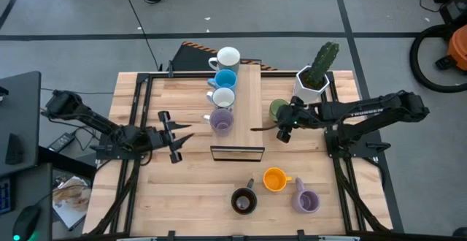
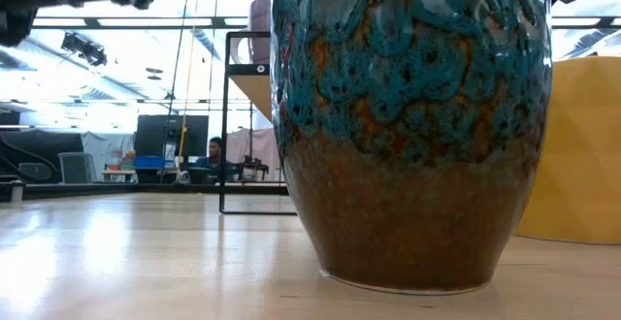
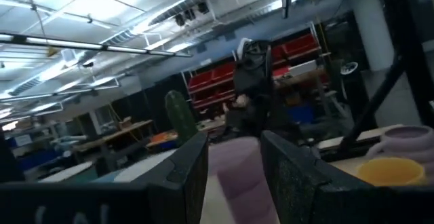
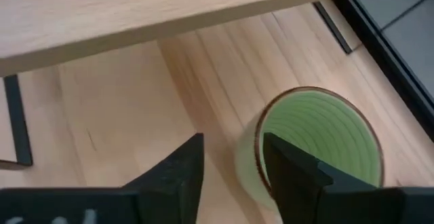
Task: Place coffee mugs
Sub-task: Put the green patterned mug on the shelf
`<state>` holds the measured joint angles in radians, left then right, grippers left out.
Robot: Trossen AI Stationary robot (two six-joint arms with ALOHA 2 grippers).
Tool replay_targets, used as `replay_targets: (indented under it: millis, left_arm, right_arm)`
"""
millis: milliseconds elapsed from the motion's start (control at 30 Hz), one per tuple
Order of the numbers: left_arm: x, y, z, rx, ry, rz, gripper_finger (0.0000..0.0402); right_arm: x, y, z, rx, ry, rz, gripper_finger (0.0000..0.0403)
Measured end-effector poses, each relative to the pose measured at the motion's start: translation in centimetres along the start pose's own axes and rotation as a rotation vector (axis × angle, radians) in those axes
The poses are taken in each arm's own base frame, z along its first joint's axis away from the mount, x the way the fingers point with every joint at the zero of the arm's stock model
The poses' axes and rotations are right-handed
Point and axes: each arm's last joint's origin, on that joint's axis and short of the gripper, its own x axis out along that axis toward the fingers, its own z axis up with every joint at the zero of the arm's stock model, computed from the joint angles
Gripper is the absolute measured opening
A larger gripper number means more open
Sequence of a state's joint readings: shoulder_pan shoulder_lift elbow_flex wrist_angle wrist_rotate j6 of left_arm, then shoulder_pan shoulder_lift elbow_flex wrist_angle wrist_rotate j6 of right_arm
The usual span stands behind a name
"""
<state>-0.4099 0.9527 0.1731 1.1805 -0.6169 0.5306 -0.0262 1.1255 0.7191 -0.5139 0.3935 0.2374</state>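
On the wooden desk (image 1: 146, 197) a raised plank shelf (image 1: 248, 109) runs from the far edge toward the middle. Four coffee mugs stand in a row along it: a white mug (image 1: 228, 57) nearest the far edge, then a blue mug (image 1: 225, 79), a second white mug (image 1: 223, 98) and a lavender mug (image 1: 221, 118) at the near end of the row.

The right gripper (image 1: 283, 133) hangs just beside the shelf's right side, over a green mug (image 4: 319, 142) that stands upright on the desk, close to a white pot with a cactus (image 1: 315, 77) near the far right corner. Its jaws are spread and hold nothing; one dark finger (image 4: 295, 173) overlaps the mug's rim in the wrist view, but I cannot tell whether it touches.

The left gripper (image 1: 175, 137) hovers left of the shelf, pointed toward the lavender mug, jaws spread and empty.

Near the front edge three more mugs wait: a dark brown mug (image 1: 244, 200), an orange mug (image 1: 275, 179) just beyond it to the right, and a second lavender mug (image 1: 306, 199) standing upright, farthest right.
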Motion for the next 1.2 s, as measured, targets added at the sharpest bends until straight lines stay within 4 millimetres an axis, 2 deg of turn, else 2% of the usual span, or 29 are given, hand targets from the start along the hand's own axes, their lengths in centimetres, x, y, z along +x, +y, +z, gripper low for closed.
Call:
replay_targets:
  millis: [100, 233, 333, 700, 1000, 1200]
  left_arm:
    - [-0.5, 0.3, -1.0, -0.004, 0.017, 0.012, 0.0142]
    - [-0.3, 0.8, -0.8, -0.013, -0.006, 0.049, 0.0142]
    - [-0.2, 0.9, -0.9, -0.01, -0.004, 0.061, 0.0142]
    - [-0.2, 1.0, -0.9, -0.021, -0.004, 0.064, 0.0142]
    - [-0.2, 1.0, -0.9, -0.068, -0.003, 0.063, 0.0142]
    - [-0.2, 0.9, -0.9, -0.095, 0.0, 0.061, 0.0142]
  right_arm:
    - [0.0, -0.2, 0.4, -0.004, 0.032, 0.017, 0.018]
    - [0.3, -0.3, 1.0, -0.062, 0.039, 0.031, 0.0185]
    - [1.0, -0.7, 0.7, -0.119, 0.094, 0.012, 0.0178]
    - [3.7, -2.4, 0.5, -0.121, 0.207, 0.007, 0.015]
    - [4.9, -3.0, 0.2, -0.097, 0.263, 0.053, 0.009]
    - [4.9, -3.0, -0.1, -0.154, 0.288, 0.069, 0.0038]
